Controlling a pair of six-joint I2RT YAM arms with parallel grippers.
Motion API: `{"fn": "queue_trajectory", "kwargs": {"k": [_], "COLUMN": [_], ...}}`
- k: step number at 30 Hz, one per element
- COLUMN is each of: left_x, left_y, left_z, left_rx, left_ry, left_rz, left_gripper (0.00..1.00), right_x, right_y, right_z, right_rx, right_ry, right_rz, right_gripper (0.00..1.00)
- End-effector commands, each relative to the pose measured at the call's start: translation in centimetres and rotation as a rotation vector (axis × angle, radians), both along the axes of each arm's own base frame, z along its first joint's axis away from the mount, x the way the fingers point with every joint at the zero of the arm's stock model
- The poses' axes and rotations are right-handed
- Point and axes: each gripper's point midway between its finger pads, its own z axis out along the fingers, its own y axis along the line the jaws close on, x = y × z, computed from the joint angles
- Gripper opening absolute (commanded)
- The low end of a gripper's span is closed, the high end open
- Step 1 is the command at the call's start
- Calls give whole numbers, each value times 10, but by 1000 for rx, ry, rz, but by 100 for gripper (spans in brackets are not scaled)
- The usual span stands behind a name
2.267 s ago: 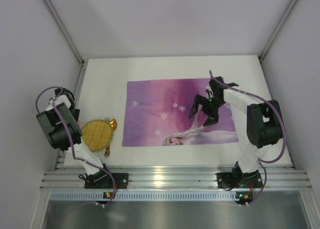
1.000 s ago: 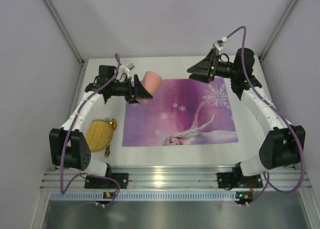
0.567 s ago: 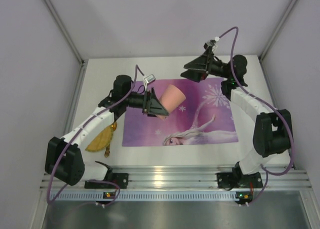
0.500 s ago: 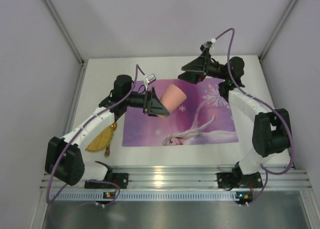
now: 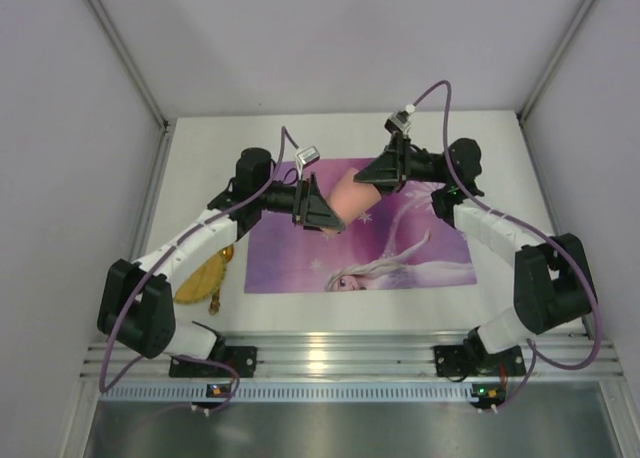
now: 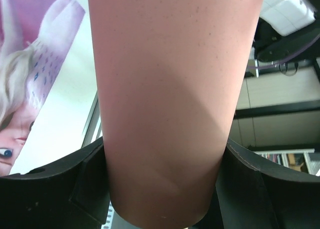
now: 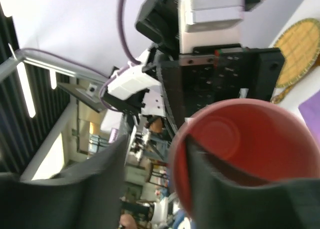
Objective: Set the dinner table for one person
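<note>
Left gripper grips cup base; right gripper, at 2 o'clock, part-open astride the rim, should close squarely before left releases.

The cup looks like matt pink plastic, finely speckled outside, with a smooth, softly shiny inside. The placemat is a smooth printed sheet with a faint sheen. The table is plain matt white. Its rail is ribbed, glinting aluminium. The round mat is coarse, straw-like weave. The left gripper is matt black plastic.
</note>
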Motion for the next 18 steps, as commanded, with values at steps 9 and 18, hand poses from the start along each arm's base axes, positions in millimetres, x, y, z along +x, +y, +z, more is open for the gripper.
{"fn": "queue_trajectory", "kwargs": {"k": [9,18], "left_x": [18,65], "left_y": [-13,1], "left_z": [9,-1], "left_rx": [-28,239], "left_ry": [-79,-165], "left_rz": [2,274], "left_gripper": [7,98], "right_x": [-28,42], "right_y": [1,-24], "right_z": [24,-13], "right_rx": [3,-326], "right_ry": [-172,-168], "right_rz": [94,-166], "right_gripper": [0,0]}}
